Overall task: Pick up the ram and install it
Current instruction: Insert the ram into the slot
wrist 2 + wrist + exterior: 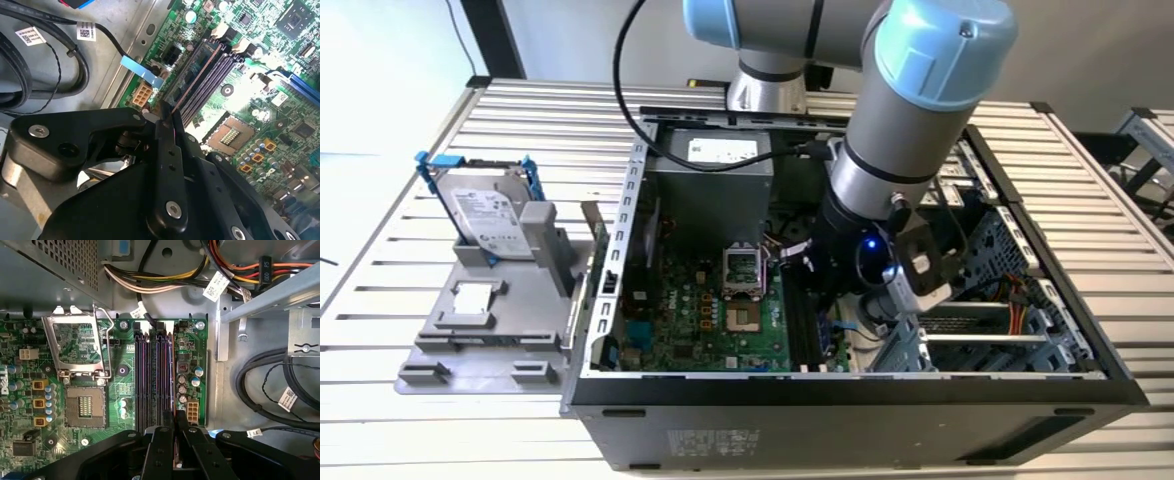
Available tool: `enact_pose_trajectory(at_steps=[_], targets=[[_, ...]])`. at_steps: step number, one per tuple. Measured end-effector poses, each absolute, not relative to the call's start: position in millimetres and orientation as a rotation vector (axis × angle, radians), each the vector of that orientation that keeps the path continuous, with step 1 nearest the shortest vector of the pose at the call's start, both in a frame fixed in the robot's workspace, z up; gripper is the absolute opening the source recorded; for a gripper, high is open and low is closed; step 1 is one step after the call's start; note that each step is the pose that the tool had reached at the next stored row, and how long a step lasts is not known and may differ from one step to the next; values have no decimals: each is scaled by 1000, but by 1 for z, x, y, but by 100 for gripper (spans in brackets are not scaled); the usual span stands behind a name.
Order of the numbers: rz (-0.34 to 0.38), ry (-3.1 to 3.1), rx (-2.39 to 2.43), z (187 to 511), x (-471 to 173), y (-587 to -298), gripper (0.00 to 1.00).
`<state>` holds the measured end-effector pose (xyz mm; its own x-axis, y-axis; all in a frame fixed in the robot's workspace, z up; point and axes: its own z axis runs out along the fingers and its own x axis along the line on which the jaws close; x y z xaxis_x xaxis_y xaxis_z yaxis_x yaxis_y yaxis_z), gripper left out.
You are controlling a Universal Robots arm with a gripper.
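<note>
The ram (172, 382) is a thin stick seen edge-on, standing along the black slot nearest the motherboard's (30, 365) edge. It shows as a brownish line (196, 75) in the second wrist view. My gripper (175, 440) is shut on the ram's middle, with its black fingers (170, 150) pressed flat against both faces. The other long black slots (147, 385) beside it hold nothing. In the exterior view my arm (894, 150) reaches down into the open computer case (854, 400), over the motherboard's (707, 320) slot side.
The CPU socket (82, 407) with its raised metal frame (75, 347) lies beside the slots. Black cables (260, 385) and a wire bundle (165, 280) run close by. A silver hard drive (494, 215) and a small silver plate (474, 297) sit on a grey fixture outside the case.
</note>
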<state>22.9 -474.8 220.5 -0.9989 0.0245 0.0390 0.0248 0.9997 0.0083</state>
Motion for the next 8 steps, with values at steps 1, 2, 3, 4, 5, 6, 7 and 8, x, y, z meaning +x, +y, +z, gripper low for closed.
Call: enact_pose_trajectory(at_steps=[1, 2, 3, 4, 5, 6, 7, 8], targets=[[-14, -3102, -46, 220, 22, -475, 0], [-14, -3102, -54, 220, 21, -475, 0], [-14, -3102, -58, 220, 20, -475, 0], [-14, -3102, -58, 220, 20, -475, 0], [-14, -3102, -58, 219, 20, -475, 0], [-15, -3102, -58, 218, 21, -475, 0], [-14, -3102, -58, 218, 22, -475, 0], [-14, -3102, -59, 218, 23, -475, 0]])
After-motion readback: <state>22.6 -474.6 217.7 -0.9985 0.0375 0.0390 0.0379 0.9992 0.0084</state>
